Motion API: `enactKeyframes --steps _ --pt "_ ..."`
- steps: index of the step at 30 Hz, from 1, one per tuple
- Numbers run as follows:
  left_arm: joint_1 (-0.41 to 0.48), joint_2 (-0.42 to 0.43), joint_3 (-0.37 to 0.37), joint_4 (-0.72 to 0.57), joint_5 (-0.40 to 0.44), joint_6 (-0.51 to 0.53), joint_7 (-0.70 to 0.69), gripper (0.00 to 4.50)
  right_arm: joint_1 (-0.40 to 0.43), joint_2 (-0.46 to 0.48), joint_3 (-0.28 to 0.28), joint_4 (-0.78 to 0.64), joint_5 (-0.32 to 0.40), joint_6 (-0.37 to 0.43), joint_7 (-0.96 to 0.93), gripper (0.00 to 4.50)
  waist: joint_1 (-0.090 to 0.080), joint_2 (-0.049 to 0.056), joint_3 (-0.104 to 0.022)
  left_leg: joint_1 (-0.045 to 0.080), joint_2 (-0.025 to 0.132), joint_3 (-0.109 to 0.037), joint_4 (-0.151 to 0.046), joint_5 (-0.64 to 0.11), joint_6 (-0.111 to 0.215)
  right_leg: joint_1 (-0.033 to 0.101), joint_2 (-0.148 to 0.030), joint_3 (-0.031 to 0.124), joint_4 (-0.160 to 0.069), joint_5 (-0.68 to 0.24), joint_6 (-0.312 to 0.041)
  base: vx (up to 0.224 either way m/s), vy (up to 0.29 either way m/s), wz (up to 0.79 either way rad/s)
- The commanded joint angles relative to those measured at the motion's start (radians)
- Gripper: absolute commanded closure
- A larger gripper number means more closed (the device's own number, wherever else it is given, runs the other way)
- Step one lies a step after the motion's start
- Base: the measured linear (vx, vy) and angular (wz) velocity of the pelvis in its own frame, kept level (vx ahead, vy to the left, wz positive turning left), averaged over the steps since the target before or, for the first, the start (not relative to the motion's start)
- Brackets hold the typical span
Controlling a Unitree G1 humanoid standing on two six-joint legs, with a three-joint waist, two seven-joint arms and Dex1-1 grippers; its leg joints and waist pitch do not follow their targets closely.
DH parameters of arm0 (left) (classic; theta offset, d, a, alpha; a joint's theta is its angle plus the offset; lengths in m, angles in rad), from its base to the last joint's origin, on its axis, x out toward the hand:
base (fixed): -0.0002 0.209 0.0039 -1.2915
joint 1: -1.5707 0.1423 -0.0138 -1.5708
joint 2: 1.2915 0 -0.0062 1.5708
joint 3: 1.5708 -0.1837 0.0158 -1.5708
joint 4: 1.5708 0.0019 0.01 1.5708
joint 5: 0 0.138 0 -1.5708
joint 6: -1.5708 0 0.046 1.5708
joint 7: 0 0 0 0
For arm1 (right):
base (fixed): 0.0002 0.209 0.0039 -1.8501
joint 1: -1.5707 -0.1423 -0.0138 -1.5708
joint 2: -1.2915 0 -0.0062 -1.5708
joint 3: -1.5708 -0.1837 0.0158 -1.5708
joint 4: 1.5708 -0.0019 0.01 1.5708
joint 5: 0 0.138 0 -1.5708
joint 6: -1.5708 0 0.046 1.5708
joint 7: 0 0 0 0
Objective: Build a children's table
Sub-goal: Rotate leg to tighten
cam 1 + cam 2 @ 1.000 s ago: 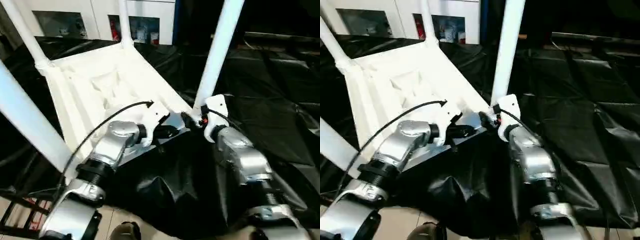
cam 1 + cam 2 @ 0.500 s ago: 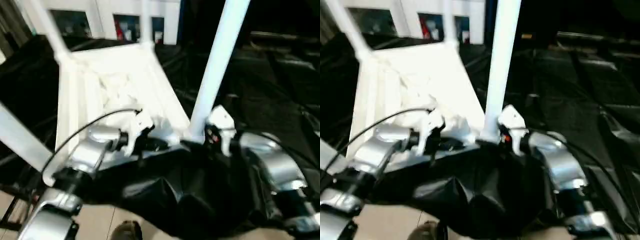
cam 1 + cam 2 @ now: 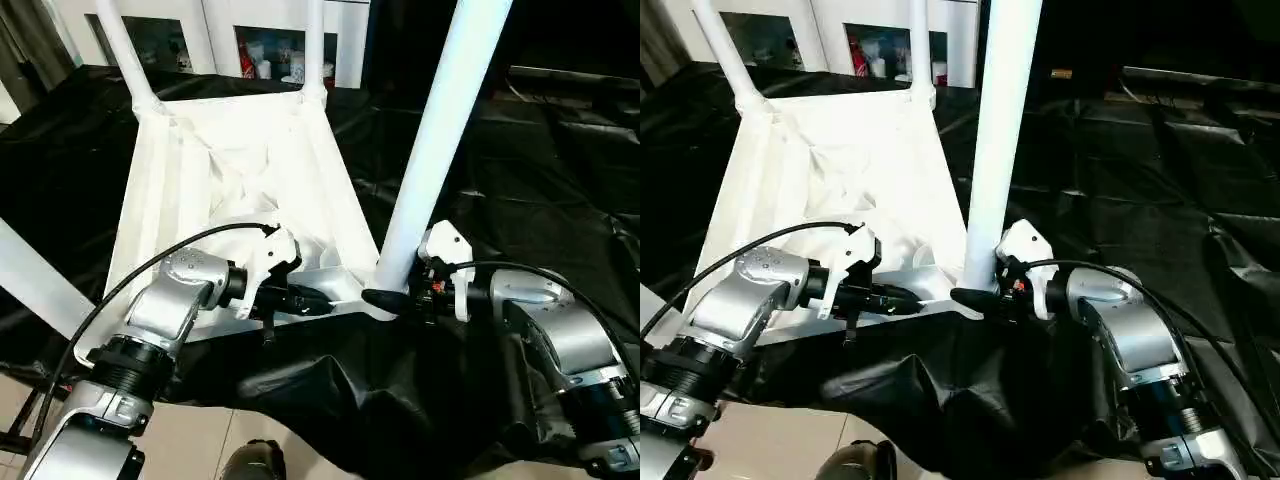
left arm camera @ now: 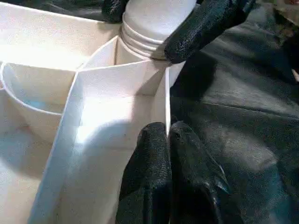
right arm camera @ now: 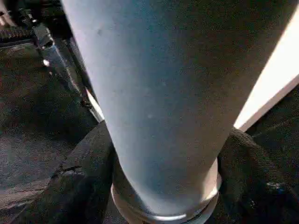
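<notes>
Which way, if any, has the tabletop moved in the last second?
Yes. Against the cabinet behind it, the tabletop has swung round: its far edge has shifted right and now runs almost parallel to the cabinet front, where before it slanted.

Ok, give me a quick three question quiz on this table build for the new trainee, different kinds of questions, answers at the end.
1. True or false: the tabletop lies with its ribbed underside facing up.
2. The right gripper has its fingers either side of which part? A) the near right leg, at its base B) a far leg C) the black cloth
3. Fill in: the left gripper is pinched on the tabletop's near ____.

Key: 1 true; 2 A; 3 edge wall (the thin rim beside the corner socket).
</notes>
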Motion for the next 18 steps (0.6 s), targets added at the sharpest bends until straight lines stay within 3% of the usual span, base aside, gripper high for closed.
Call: enactKeyframes --steps 1,2,3,4,5,8,10,12,13,14,18 --pt "-0.050 -0.078 -0.029 -0.003 -0.005 -0.023 0.062 4.50 -0.005 0.074 0.026 0.002 0.013 -0.013 -0.062 1.81 -0.008 -0.009 -0.083 0.033 0.068 -0.033 -0.071 -0.214 0.042 0.037 -0.082 0.048 -0.074 -0.179 -0.243 0.000 0.000 0.00" --pt "-0.079 -0.118 -0.006 0.047 0.024 -0.016 0.171 4.50 -0.016 0.132 -0.001 0.055 -0.023 -0.016 -0.193 1.82 -0.009 -0.008 -0.083 0.033 0.068 -0.034 -0.071 -0.220 0.038 0.036 -0.084 0.048 -0.076 -0.191 -0.243 0.000 0.000 0.00" --pt "-0.090 -0.133 0.001 0.064 0.033 -0.014 0.209 4.50 -0.021 0.152 -0.011 0.075 -0.035 -0.016 -0.239 1.82 -0.014 -0.010 -0.079 0.036 0.066 -0.032 -0.073 -0.240 0.022 0.029 -0.081 0.049 -0.082 -0.227 -0.239 0.000 0.000 0.00" --pt "-0.090 -0.133 0.001 0.064 0.033 -0.014 0.209 4.50 -0.021 0.152 -0.011 0.075 -0.035 -0.016 -0.239 1.83 -0.015 -0.011 -0.079 0.036 0.064 -0.035 -0.073 -0.259 0.011 0.031 -0.086 0.048 -0.084 -0.263 -0.236 0.000 0.000 0.00" --pt "-0.127 -0.187 0.028 0.117 0.052 -0.001 0.329 4.50 -0.039 0.236 -0.050 0.142 -0.060 -0.005 -0.402 1.83 -0.016 -0.010 -0.081 0.041 0.066 -0.037 -0.075 -0.279 -0.005 0.032 -0.089 0.049 -0.090 -0.319 -0.212 0.000 0.000 0.00" --pt "-0.158 -0.246 0.048 0.154 0.062 0.002 0.437 4.50 -0.068 0.330 -0.092 0.216 -0.080 0.004 -0.584 1.84 -0.029 -0.011 -0.084 0.040 0.064 -0.040 -0.078 -0.284 -0.025 0.029 -0.086 0.048 -0.089 -0.311 -0.204 0.000 0.000 0.00" --pt "-0.172 -0.278 0.050 0.169 0.068 -0.005 0.484 4.50 -0.093 0.382 -0.094 0.259 -0.100 -0.014 -0.671 1.84 -0.029 -0.010 -0.086 0.037 0.064 -0.039 -0.077 -0.267 -0.019 0.034 -0.085 0.049 -0.087 -0.275 -0.199 0.000 0.000 0.00" --pt "-0.179 -0.308 0.049 0.180 0.075 -0.020 0.514 4.50 -0.111 0.425 -0.051 0.286 -0.140 -0.058 -0.692 1.84 -0.031 -0.010 -0.091 0.035 0.059 -0.035 -0.074 -0.226 -0.005 0.036 -0.080 0.047 -0.081 -0.192 -0.208 0.000 0.000 0.00" --pt "-0.179 -0.313 0.050 0.180 0.075 -0.024 0.516 4.50 -0.112 0.429 -0.039 0.287 -0.151 -0.064 -0.688 1.28 -0.030 -0.012 -0.093 0.033 0.059 -0.033 -0.072 -0.217 0.004 0.039 -0.081 0.048 -0.080 -0.176 -0.210 0.000 0.000 0.00" --pt "-0.174 -0.318 0.048 0.174 0.071 -0.028 0.504 4.50 -0.107 0.437 -0.036 0.280 -0.141 -0.068 -0.658 1.28 -0.027 -0.013 -0.095 0.031 0.058 -0.031 -0.069 -0.183 0.029 0.043 -0.082 0.049 -0.077 -0.134 -0.211 0.000 0.000 0.00" --pt "-0.158 -0.309 0.034 0.154 0.064 -0.029 0.463 4.50 -0.101 0.430 -0.025 0.257 -0.136 -0.074 -0.611 0.91 -0.026 -0.011 -0.094 0.029 0.059 -0.032 -0.069 -0.171 0.052 0.044 -0.080 0.046 -0.075 -0.127 -0.217 0.000 0.000 0.00"
